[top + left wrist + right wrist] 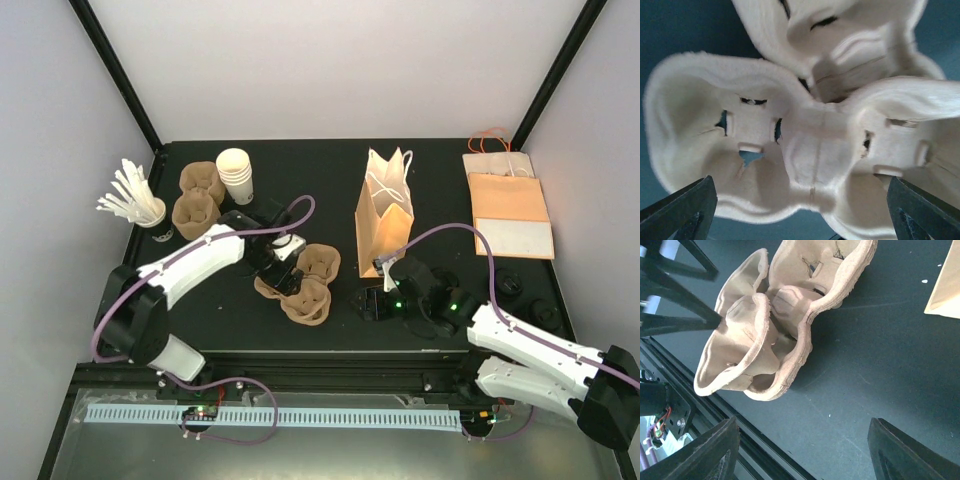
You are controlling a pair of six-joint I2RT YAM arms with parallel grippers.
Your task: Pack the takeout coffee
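Plain white walls (pixel 330 60), black corner posts (pixel 116 70), dark tabletop (pixel 310 175), even light

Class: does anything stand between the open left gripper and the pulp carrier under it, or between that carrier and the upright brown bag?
Nothing visible separates the left gripper from the pulp carrier; its fingers straddle it. Toward the brown bag, the right gripper sits low near the bag's foot, partly in the way.

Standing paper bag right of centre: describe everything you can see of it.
The standing paper bag is tan kraft paper, pale inside, with thin white cord handles rising from its open mouth. It stands upright on the dark table, creased at the sides, just beyond the tip of the right arm. Whether the arm touches it cannot be told, and no contents can be made out. In the right wrist view only one edge shows.
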